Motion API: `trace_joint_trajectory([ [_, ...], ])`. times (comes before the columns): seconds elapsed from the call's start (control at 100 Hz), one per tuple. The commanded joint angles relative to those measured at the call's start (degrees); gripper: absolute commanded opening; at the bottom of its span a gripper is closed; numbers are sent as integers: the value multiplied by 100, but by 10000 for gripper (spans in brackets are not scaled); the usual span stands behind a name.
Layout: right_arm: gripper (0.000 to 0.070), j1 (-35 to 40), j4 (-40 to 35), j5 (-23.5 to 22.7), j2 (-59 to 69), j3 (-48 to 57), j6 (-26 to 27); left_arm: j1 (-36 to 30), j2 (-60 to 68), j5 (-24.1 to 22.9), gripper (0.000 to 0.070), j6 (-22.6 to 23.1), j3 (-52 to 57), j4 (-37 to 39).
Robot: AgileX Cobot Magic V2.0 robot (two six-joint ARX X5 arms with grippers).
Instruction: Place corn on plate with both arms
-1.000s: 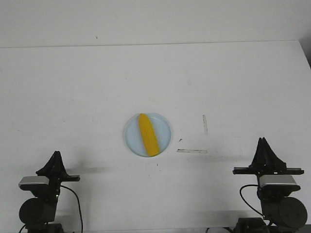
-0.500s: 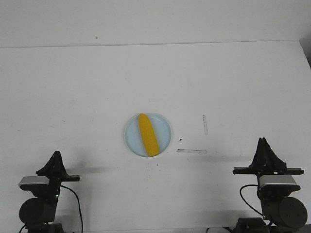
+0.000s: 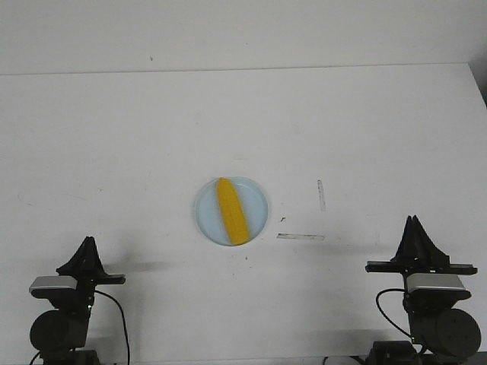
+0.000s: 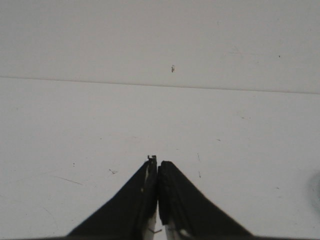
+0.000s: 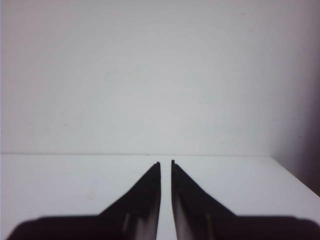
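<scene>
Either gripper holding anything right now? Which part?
Nothing held. The left gripper and right gripper are both empty, jaws together, parked near the robot. The smooth yellow toy corn lies on the round pale-blue plastic plate.

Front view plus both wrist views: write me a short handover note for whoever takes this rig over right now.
Left tool: parked at the near left edge of the table, fingers together, holding nothing.
Right tool: parked at the near right edge, fingers nearly together with a thin slit between them, holding nothing.
Corn: lying on the plate, running roughly front to back, mid-table between the arms.
Done: corn is on the plate, both arms clear of it.
Left: nothing visible remains; just confirm the corn sits stable.
</scene>
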Motion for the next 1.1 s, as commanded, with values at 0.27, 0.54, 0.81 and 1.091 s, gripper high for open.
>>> trace_joint_trajectory([
  [0.27, 30, 321, 623, -304, -597, -1058, 46, -9, -9, 0, 1, 92, -120, 72],
  [0.54, 12, 378, 861, -232, -662, -1639, 136, -9, -9, 0, 1, 92, -120, 72],
  [0.81, 12, 378, 1742, -273, -662, -2223, 149, -9, -9, 0, 1, 94, -120, 72],
  [1.091, 12, 378, 1338, -299, -662, -2223, 151, -9, -9, 0, 1, 92, -118, 72],
])
